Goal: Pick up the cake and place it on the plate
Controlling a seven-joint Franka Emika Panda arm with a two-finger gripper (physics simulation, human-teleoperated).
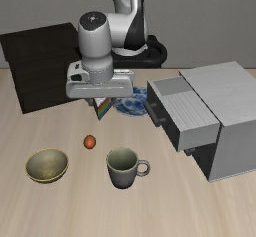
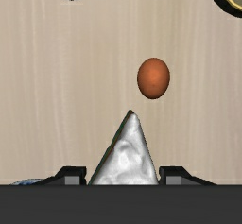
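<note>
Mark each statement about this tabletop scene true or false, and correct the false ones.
1. The gripper is shut on the pale wedge-shaped cake slice. True.
2. The cake slice lies on the blue patterned plate. False: it is held in the gripper, not resting on the plate.
3. The small reddish-brown ball lies inside the olive ceramic bowl. False: it lies on the wooden table, apart from the bowl.
4. The grey metal cabinet has its drawer pulled out. True.
5. The grey-green mug stands upright. True.
</note>
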